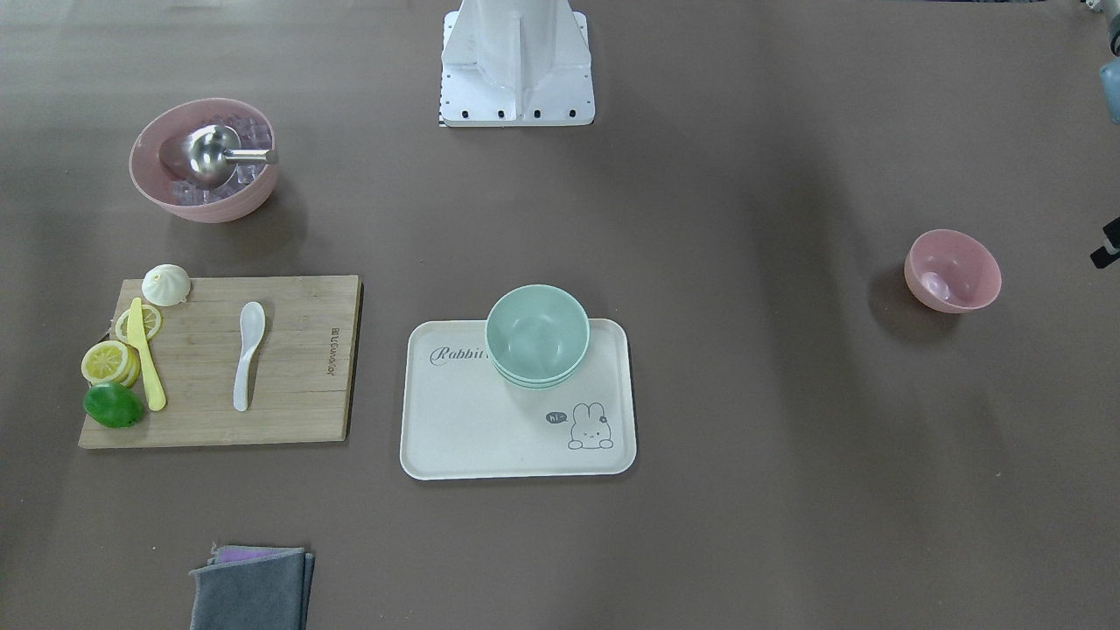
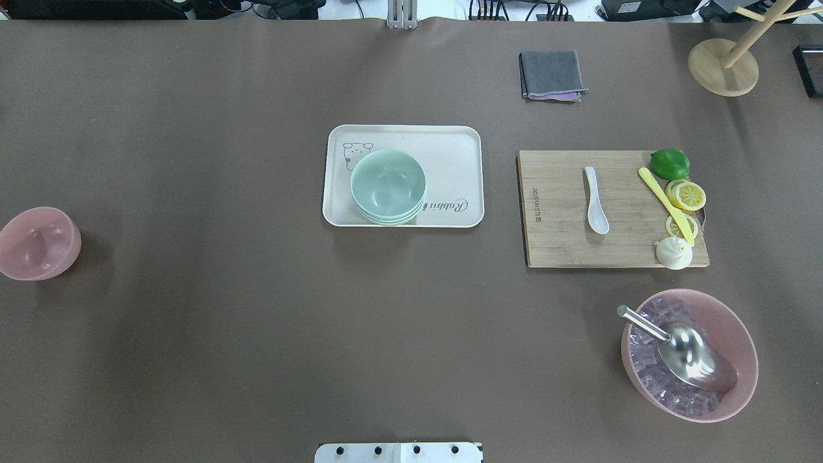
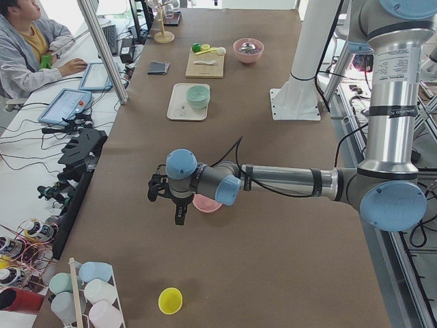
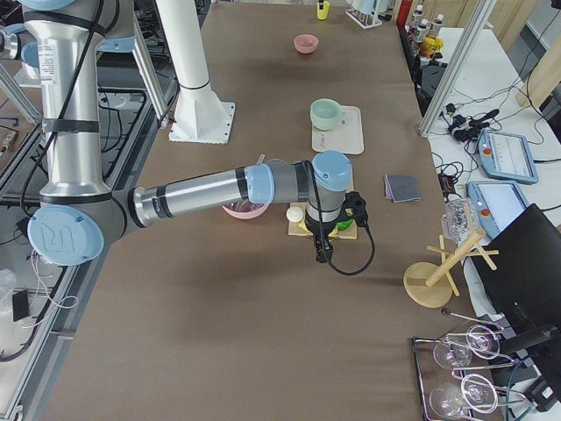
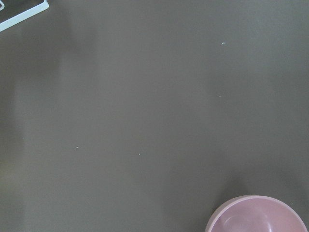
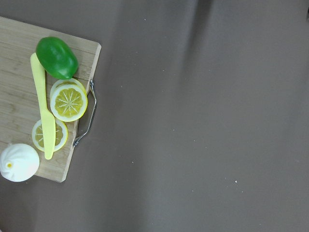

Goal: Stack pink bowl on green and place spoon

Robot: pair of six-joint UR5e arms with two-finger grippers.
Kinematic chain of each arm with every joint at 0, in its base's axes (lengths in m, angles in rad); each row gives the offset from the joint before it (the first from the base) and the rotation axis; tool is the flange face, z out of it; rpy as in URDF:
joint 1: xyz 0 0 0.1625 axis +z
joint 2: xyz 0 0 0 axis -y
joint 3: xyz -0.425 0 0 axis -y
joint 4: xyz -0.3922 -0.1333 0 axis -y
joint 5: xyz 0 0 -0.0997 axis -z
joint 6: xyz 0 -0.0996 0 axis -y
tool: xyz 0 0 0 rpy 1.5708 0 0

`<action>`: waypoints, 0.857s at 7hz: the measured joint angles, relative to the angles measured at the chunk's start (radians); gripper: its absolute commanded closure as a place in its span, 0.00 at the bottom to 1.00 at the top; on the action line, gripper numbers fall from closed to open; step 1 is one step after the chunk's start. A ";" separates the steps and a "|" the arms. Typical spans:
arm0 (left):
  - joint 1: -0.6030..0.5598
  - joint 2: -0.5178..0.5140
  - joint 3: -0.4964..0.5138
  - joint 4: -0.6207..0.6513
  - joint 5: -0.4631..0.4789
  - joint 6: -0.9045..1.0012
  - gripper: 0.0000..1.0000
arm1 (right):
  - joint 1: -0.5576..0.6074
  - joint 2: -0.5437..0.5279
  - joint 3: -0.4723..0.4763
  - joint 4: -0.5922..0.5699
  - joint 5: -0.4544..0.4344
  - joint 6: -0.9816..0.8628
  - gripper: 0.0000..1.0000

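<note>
A brown table [image 2: 193, 354] is shown from overhead, with a cream tray [image 2: 450, 145] taken as the dial's centre. The left arm [image 3: 287, 181] is stretched low over the table's left end. The left gripper [image 3: 179, 217] is pointed down just beside the pink bowl [image 2: 38, 243], which is set upright and alone at 9 o'clock, well apart from the tray. Whether that claw is apart or together cannot be told. The right arm [image 4: 193, 195] is reached out to the fruit end of a bamboo cutting board [image 2: 559, 238] at 3 o'clock, and the state of the right gripper [image 4: 321, 253] cannot be told either. A large pink bowl [image 2: 739, 334] of ice cubes, with a metal scoop [image 2: 694, 360] laid in it, is placed at 4 o'clock. Nested green bowls [image 2: 388, 183] are stood toward the tray's 6 o'clock edge. The white spoon [image 2: 595, 199] is laid on the board with its bowl end at 6 o'clock. At the spoon's 3 o'clock are seen a yellow knife [image 2: 665, 206], lemon slices [image 2: 688, 195], a lime [image 2: 670, 164] and a bun [image 2: 674, 253].
</note>
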 measured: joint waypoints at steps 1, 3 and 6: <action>0.001 0.004 0.002 -0.028 -0.003 0.000 0.02 | 0.000 0.007 0.000 0.000 -0.001 -0.002 0.00; 0.002 0.029 0.015 -0.147 -0.005 -0.007 0.02 | -0.004 0.019 -0.001 0.007 -0.002 -0.004 0.00; 0.003 0.044 0.032 -0.197 0.007 -0.017 0.02 | -0.006 0.012 -0.016 0.046 -0.010 0.007 0.00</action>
